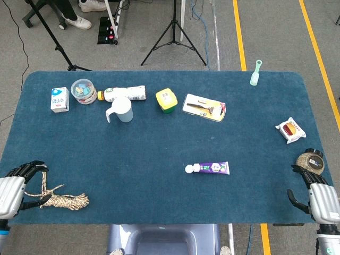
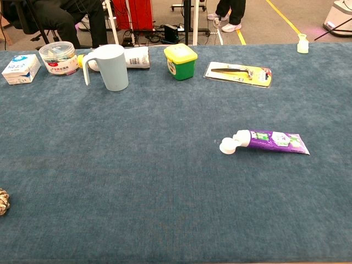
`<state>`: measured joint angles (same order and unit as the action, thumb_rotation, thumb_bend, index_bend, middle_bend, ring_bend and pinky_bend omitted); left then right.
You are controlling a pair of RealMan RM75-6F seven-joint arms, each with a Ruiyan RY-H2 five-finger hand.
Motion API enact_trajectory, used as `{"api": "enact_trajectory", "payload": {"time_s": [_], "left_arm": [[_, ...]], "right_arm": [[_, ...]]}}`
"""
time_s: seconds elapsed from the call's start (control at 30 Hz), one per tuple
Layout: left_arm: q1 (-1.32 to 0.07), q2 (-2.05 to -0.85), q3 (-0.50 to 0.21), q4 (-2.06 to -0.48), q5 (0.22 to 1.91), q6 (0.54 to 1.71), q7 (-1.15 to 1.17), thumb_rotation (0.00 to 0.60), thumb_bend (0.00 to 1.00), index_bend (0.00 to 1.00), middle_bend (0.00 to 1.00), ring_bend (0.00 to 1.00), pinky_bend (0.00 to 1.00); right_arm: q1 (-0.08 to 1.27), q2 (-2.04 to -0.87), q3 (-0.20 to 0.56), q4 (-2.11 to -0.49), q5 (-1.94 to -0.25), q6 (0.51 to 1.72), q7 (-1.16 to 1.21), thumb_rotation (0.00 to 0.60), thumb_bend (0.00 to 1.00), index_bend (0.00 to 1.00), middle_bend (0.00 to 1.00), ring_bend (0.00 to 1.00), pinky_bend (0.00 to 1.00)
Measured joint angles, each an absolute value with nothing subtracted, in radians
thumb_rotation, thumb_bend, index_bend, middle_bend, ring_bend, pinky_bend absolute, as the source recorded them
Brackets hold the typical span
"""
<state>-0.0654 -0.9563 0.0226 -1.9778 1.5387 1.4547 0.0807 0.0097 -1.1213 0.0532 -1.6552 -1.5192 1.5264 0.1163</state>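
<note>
Only the head view shows my hands. My left hand (image 1: 13, 190) hovers over the table's near left corner, fingers apart and holding nothing. A coiled beige rope (image 1: 65, 201) lies just to its right, one loose strand reaching toward the hand; the chest view catches only a bit of the rope (image 2: 3, 201). My right hand (image 1: 320, 197) hovers over the near right corner, fingers spread and empty. Its fingertips point at a small round jar (image 1: 309, 161) with a dark lid, a little apart from it.
A purple toothpaste tube (image 1: 210, 168) lies mid-table. Along the far side stand a milk carton (image 1: 59, 99), clear tub (image 1: 83, 91), lying bottle (image 1: 126, 93), pale blue cup (image 1: 121, 110), yellow-green box (image 1: 167, 100), razor or peeler pack (image 1: 204, 107) and green tube (image 1: 256, 73). A snack packet (image 1: 290, 130) lies at the right.
</note>
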Motion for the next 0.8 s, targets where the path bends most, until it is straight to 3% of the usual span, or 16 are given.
{"api": "enact_trajectory", "payload": {"time_s": [0.8], "left_arm": [[-0.081, -0.967, 0.004, -1.971, 1.540, 1.453, 0.074, 0.600, 0.11, 0.31, 0.25, 0.22, 0.27]], "right_arm": [[-0.003, -1.112, 0.052, -1.670, -1.511, 1.538, 0.110, 0.600, 0.42, 0.19, 0.28, 0.30, 0.26]]}}
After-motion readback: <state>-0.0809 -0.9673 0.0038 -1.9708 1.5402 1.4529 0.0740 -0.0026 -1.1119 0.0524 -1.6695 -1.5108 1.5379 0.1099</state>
